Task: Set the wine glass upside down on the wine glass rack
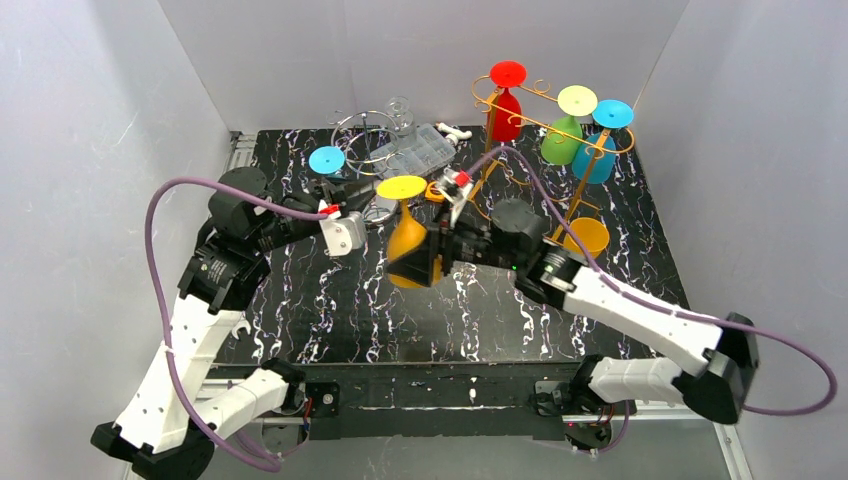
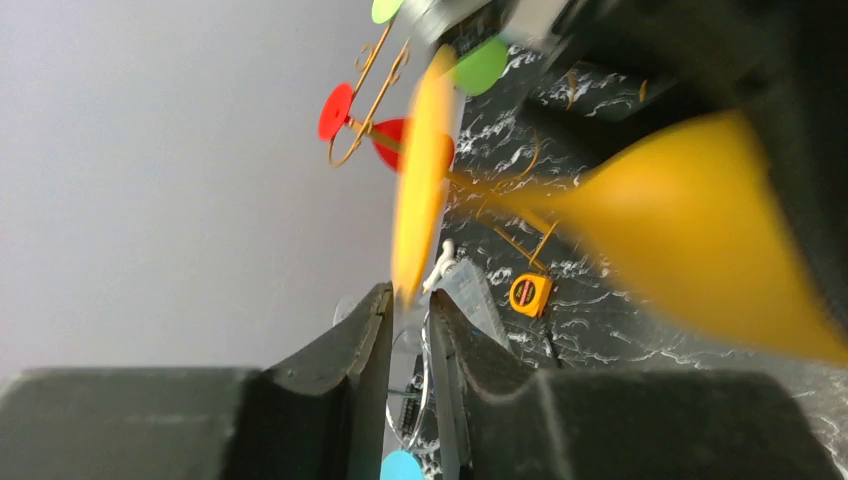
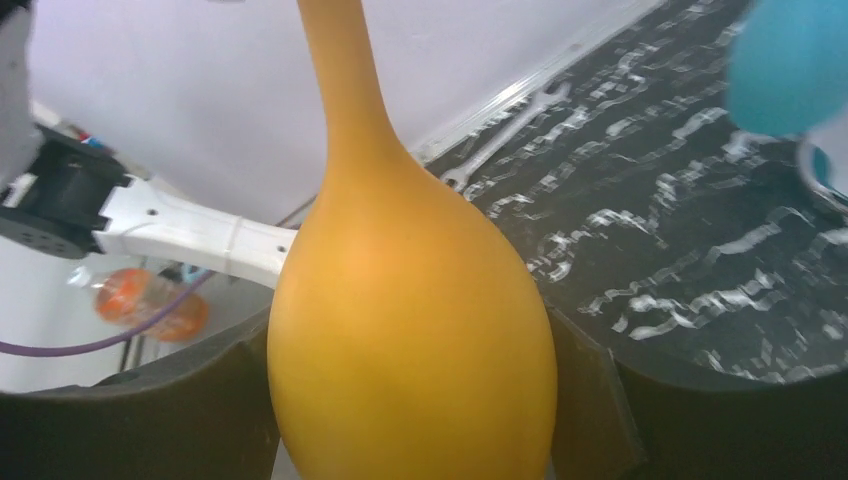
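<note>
The orange wine glass (image 1: 407, 245) hangs upside down over the middle of the table, its yellow foot (image 1: 402, 187) on top. My right gripper (image 1: 428, 258) is shut on its bowl (image 3: 410, 330), with a finger (image 3: 590, 400) pressed against each side. My left gripper (image 2: 410, 298) reaches in from the left, slightly open around the edge of the foot (image 2: 420, 180), which sits between its tips. The gold wire wine glass rack (image 1: 545, 120) stands at the back right. It carries a red glass (image 1: 506, 112), a green glass (image 1: 562, 142) and a blue glass (image 1: 597, 158), all upside down.
An orange cup (image 1: 586, 238) sits at the rack's foot. Behind the held glass are a clear plastic box (image 1: 415, 150), a tape measure (image 1: 440, 190), a clear glass (image 1: 400, 110) and a blue-footed glass (image 1: 326, 160). A wrench (image 3: 500, 145) lies near the left edge.
</note>
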